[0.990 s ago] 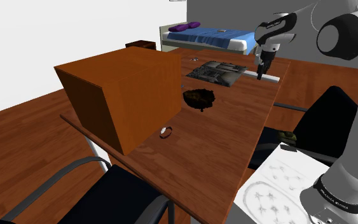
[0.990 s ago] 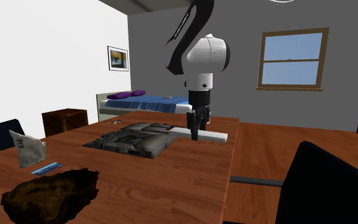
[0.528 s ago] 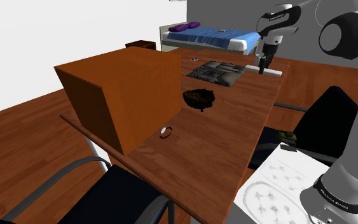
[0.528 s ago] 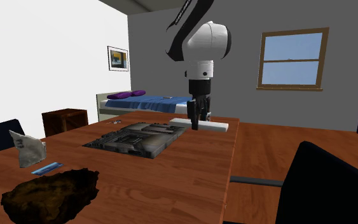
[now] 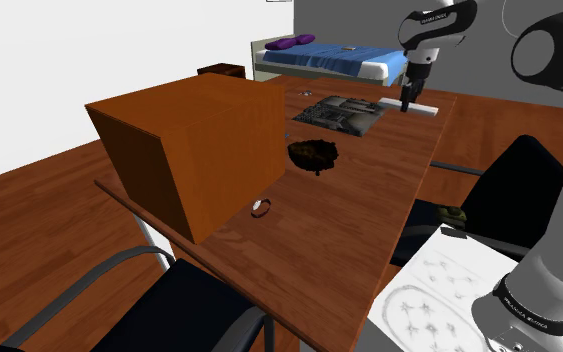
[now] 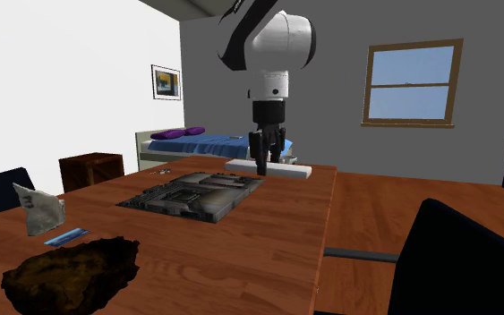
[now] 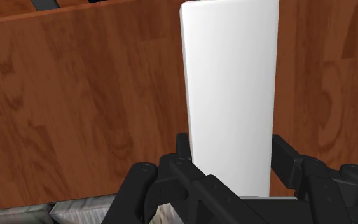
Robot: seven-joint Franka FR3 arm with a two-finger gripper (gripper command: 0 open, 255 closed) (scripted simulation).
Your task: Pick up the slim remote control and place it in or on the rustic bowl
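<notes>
Wrist view: a flat, plain white, rectangular remote (image 7: 231,76) is being pinched by the black claw (image 7: 230,151) over the wood-grained desk (image 7: 75,114), well apart from the lumpy brown bowl (image 5: 314,154).

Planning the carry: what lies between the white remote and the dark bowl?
A flat grey patterned slab lies between remote and bowl, clearest in the second exterior view.

The near end of the remote (image 7: 231,83) disappears behind the gripper (image 7: 231,156). In the second exterior view the dark bowl (image 6: 71,273) runs off the bottom edge and the arm (image 6: 277,40) off the top. A little pale thing (image 5: 261,208) beside the big box (image 5: 189,150) is too small to name.
</notes>
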